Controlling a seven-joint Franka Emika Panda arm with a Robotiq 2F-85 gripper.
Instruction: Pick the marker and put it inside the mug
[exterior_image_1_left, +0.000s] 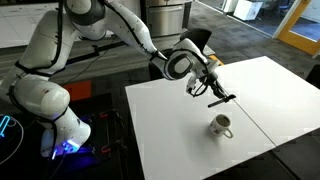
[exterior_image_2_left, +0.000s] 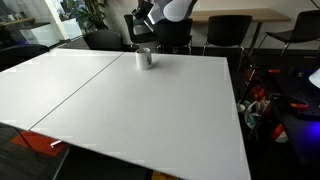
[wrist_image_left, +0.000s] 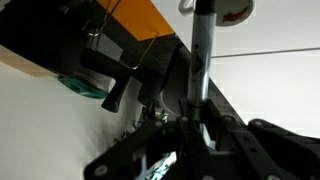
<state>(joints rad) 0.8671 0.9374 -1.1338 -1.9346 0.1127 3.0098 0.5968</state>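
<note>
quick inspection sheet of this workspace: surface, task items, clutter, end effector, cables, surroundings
surface: white table, two panels with a seam between them, only the mug on it
job's things: mug upright on the table; marker lifted off the table, not yet in the mug
clutter: nothing seen on the table
end effector: raised above the table near the mug, appears shut on the marker
cables: dark leads on the floor by the robot base; none seen on the table
surroundings: office chairs behind the table, a plant, carpeted floor
</note>
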